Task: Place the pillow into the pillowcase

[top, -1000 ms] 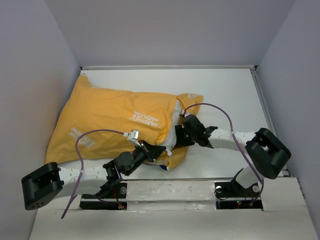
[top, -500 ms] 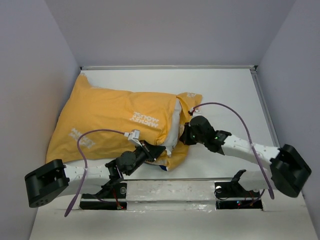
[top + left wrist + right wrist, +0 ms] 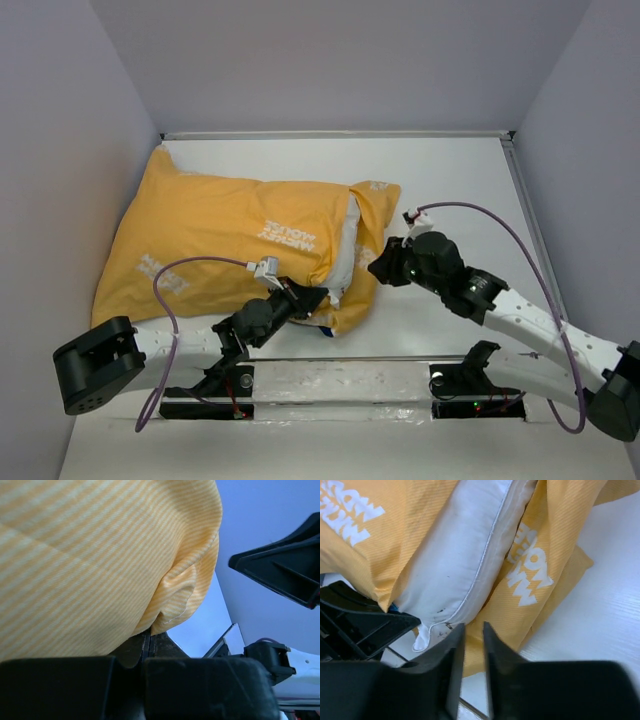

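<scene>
The orange-yellow pillowcase lies across the left half of the table, plump with the pillow inside. A strip of the white pillow shows at its open right end, clearly in the right wrist view. My left gripper is shut on the pillowcase's near hem, seen pinched between the jaws in the left wrist view. My right gripper hovers just right of the opening, jaws a narrow gap apart and empty, above the pillowcase's lower flap.
White table with bare surface to the right of the pillowcase. Grey walls close in at left, back and right. A metal rail runs along the near edge. The left gripper's black body sits close beside the right gripper.
The right arm has stretched out to the right and its gripper has drawn back from the pillowcase's opening. The left gripper keeps its hold on the hem.
</scene>
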Robot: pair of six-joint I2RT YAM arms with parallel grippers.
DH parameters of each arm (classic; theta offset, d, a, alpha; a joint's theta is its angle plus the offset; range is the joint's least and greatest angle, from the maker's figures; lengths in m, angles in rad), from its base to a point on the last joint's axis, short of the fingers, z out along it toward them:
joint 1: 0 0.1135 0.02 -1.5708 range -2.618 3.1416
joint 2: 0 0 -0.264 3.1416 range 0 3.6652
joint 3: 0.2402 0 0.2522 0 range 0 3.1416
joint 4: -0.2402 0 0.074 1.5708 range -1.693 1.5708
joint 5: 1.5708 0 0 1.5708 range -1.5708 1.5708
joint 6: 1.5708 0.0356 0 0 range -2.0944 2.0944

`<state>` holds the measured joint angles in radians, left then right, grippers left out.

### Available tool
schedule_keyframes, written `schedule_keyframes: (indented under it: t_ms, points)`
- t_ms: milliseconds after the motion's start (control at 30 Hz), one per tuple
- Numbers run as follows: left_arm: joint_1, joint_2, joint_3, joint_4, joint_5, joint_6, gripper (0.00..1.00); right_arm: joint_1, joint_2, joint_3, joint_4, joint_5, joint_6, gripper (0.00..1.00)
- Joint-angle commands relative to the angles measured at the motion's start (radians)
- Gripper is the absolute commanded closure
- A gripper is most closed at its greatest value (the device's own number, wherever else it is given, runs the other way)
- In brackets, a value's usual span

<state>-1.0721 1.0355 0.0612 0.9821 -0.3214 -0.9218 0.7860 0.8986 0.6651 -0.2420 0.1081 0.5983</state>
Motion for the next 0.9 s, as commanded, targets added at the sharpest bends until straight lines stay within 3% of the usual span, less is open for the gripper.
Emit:
schedule_keyframes:
  t_ms: [0, 100, 233, 433, 600, 767, 867]
  points:
    - [0.017, 0.006, 0.025, 0.059, -0.061, 0.035, 1.0, 0.001, 0.214, 0.071, -0.028, -0.06, -0.034, 0.56]
    - [0.017, -0.003, 0.019, 0.066, -0.054, 0.034, 1.0, 0.001, 0.354, 0.111, -0.01, -0.039, -0.023, 0.44]
    - [0.017, 0.003, 0.005, 0.092, -0.042, 0.02, 1.0, 0.001, 0.436, 0.129, 0.001, 0.04, 0.004, 0.41]
    - [0.017, 0.021, -0.001, 0.121, -0.025, 0.017, 1.0, 0.001, 0.523, 0.175, 0.009, 0.051, 0.017, 0.39]
    - [0.017, 0.055, -0.012, 0.15, -0.015, 0.009, 1.0, 0.013, 0.534, 0.199, -0.002, 0.015, 0.037, 0.31]
    - [0.017, 0.097, -0.014, 0.204, 0.002, 0.008, 1.0, 0.013, 0.574, 0.209, 0.013, 0.001, 0.041, 0.35]
    - [0.017, 0.113, -0.011, 0.222, 0.013, 0.011, 1.0, 0.013, 0.649, 0.215, 0.046, 0.011, 0.052, 0.48]
